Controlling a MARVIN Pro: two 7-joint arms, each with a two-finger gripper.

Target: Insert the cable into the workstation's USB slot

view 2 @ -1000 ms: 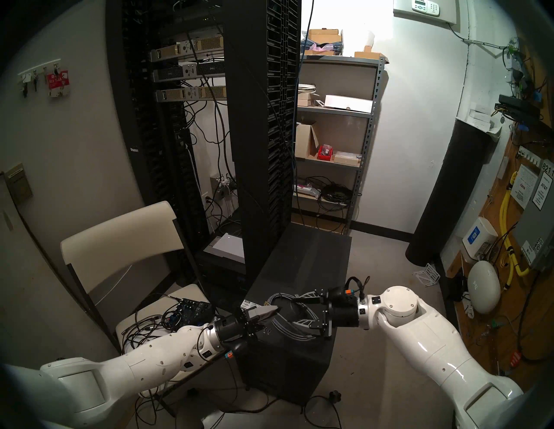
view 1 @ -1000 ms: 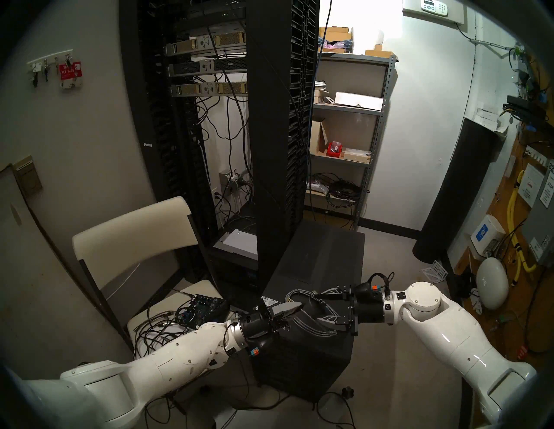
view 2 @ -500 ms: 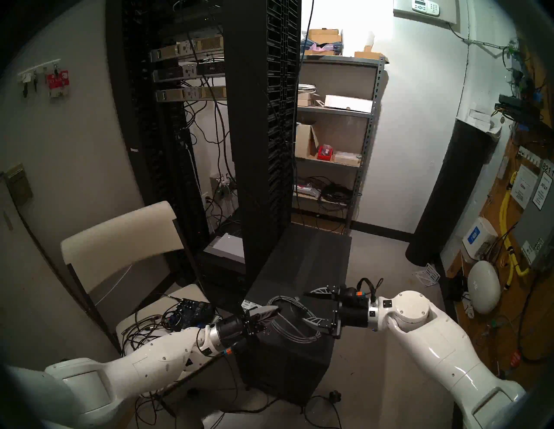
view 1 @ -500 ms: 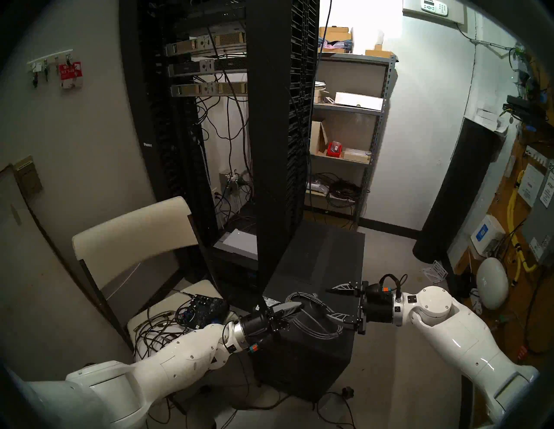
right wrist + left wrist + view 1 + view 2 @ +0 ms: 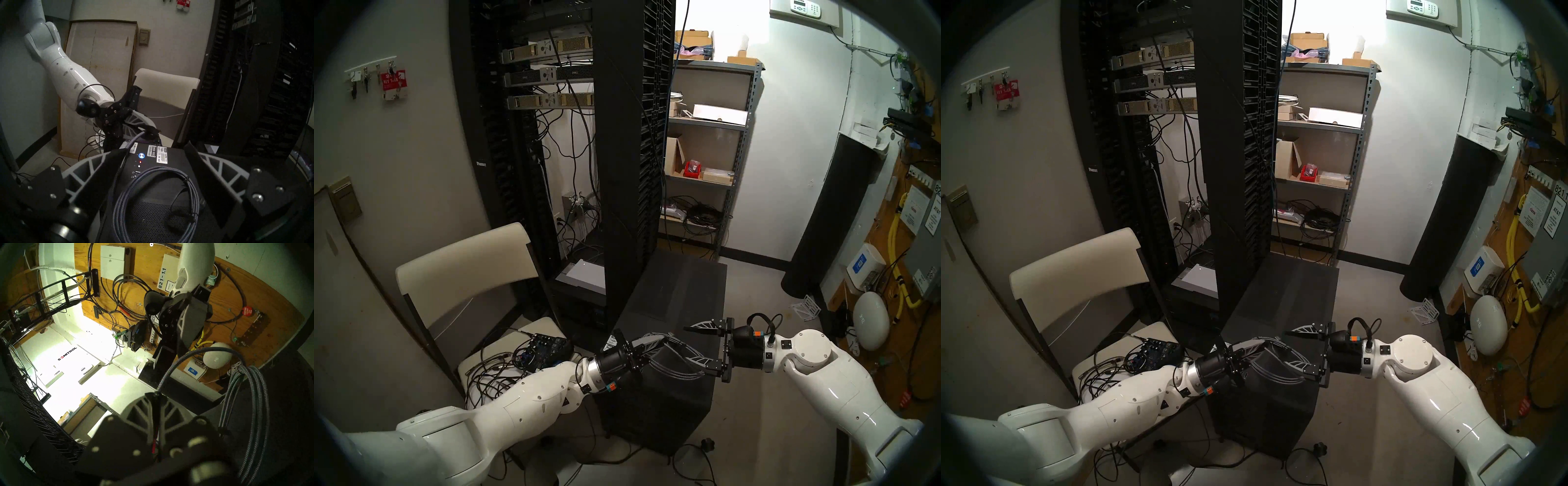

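The tower [image 5: 670, 383] stands on the floor at 6 o'clock of the head views, right of a chair [image 5: 463, 268] and in front of the rack [image 5: 619, 169]. Over its top the grey cable [image 5: 678, 371] hangs wound in a loop; from there one strand rises to the left tool [image 5: 665, 339], which is clenched on the cable's end. In the head views that grip is a dark blur; the left wrist view shows it plainly: the braided strand [image 5: 171, 368] arcs from the coil at 3 o'clock over to 12 o'clock of the pressed-together fingers [image 5: 146, 409] and ends between them. The plug itself cannot be made out there.

The right tool [image 5: 690, 342] hangs released above the tower's right half, jaws spread wide, one finger at 12 o'clock of the coil and one at 5 o'clock, touching nothing. Only its wrist view shows the tower's top front strip: a lit blue button [image 5: 141, 155], a red light below it, white stickers [image 5: 152, 150] at 1 o'clock of the button, and small ports [image 5: 136, 173] just beside the coil's near rim. The same view shows the left tool [image 5: 153, 134] above the tower's far edge, at 12 o'clock of those ports, apart from them
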